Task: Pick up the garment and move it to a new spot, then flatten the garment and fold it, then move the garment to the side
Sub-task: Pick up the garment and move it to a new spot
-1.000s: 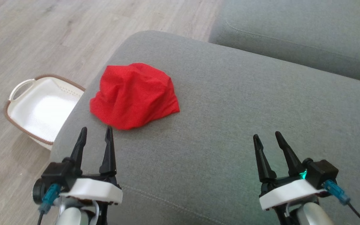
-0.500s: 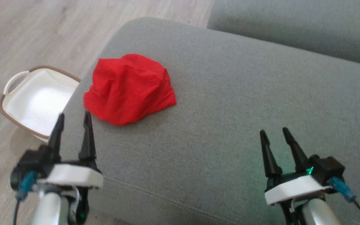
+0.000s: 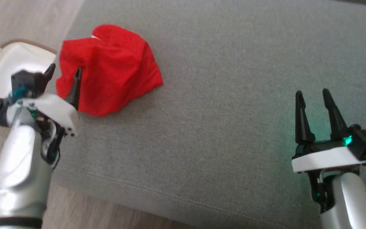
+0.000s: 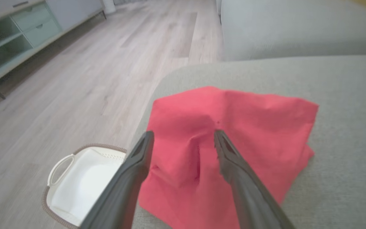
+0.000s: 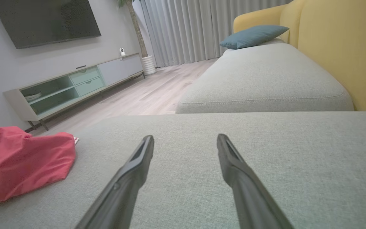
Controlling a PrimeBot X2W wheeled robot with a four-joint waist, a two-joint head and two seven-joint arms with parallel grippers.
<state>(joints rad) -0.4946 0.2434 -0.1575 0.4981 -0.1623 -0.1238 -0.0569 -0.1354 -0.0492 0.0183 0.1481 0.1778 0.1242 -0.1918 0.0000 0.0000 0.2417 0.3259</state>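
Two grippers show above a grey sofa cushion (image 3: 218, 127). The red garment (image 3: 106, 70) lies crumpled near the cushion's left edge. The left gripper (image 3: 64, 68) is at the garment's near left side with its fingers apart. One finger crosses the cloth, but it is hard to tell whether either tip touches it. A white basket (image 3: 8, 60) on the floor beside the cushion is partly hidden by that gripper and cut off at the picture's edge. The right gripper (image 3: 311, 93), fingers apart and holding nothing, is well apart from the garment.
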